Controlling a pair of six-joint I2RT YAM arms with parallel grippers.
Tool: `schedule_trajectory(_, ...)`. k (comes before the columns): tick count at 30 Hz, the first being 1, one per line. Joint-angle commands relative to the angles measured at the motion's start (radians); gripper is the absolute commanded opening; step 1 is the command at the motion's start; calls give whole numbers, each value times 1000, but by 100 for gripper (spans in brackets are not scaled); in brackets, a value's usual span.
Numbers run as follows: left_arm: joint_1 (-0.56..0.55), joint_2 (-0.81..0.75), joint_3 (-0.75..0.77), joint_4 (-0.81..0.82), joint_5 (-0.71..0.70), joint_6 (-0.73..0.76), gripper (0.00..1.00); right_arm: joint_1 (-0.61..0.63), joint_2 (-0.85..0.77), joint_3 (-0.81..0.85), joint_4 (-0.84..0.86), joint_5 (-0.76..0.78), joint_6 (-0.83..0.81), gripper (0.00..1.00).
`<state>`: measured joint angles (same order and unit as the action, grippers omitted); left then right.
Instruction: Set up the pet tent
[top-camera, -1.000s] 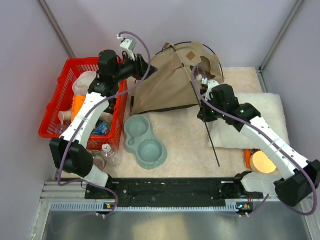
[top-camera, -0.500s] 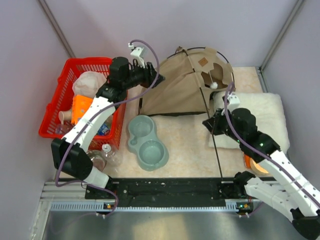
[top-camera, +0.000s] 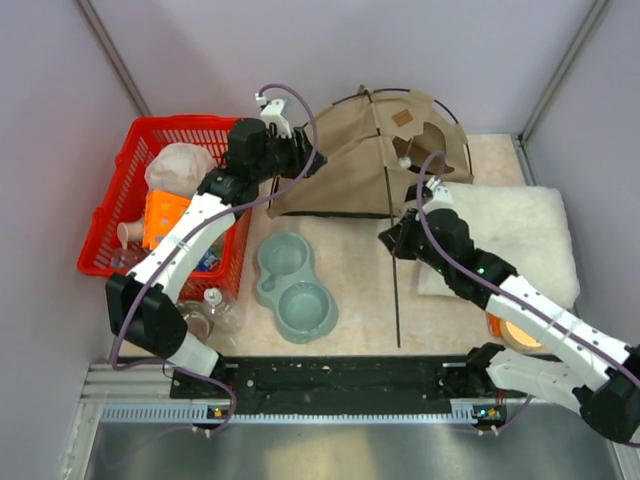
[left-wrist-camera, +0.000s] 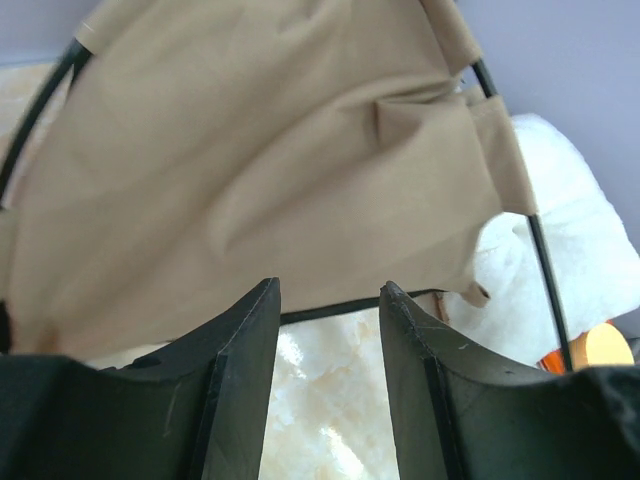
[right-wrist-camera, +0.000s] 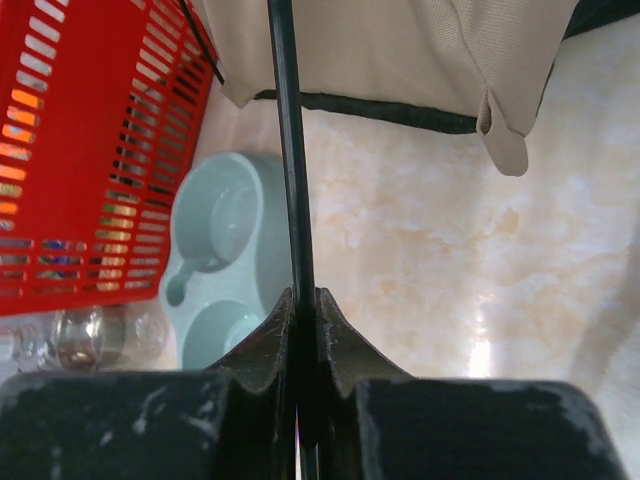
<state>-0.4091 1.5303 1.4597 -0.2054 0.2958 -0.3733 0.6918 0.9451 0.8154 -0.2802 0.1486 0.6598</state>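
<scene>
The tan pet tent (top-camera: 345, 165) stands at the back centre of the table, with its brown label patch (top-camera: 402, 117) and doorway on the right side. Dark poles arch over its top. My left gripper (top-camera: 303, 163) is open at the tent's left side; in the left wrist view its jaws (left-wrist-camera: 330, 300) stand apart with tan fabric (left-wrist-camera: 260, 170) and a dark hem pole just ahead. My right gripper (top-camera: 392, 238) is shut on a thin dark pole (top-camera: 397, 300) that runs from the tent front toward the near edge. The right wrist view shows the pole (right-wrist-camera: 288, 150) pinched between the fingertips (right-wrist-camera: 303, 300).
A red basket (top-camera: 105, 235) with several items stands at the left. A grey-green double bowl (top-camera: 290, 285) lies in front of the tent. A fluffy white cushion (top-camera: 520, 225) lies at the right, an orange item (top-camera: 520, 325) near it. A clear bottle (top-camera: 215, 305) lies beside the basket.
The tent has risen and spread out wider. My right gripper has moved left with the pole, whose near end swung left. My left gripper has moved lower at the tent's side.
</scene>
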Motion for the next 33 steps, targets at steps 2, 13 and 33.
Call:
schedule_trajectory(2,-23,-13,1,-2,-46,-52,50,46,101,94,122,144,173,0)
schedule_trajectory(13,-71,-122,-197,291,157,-231,60,66,239,252,92,114,173,8)
schedule_trajectory(33,-131,-179,-280,327,63,-159,65,63,109,466,-579,-189,-273,86)
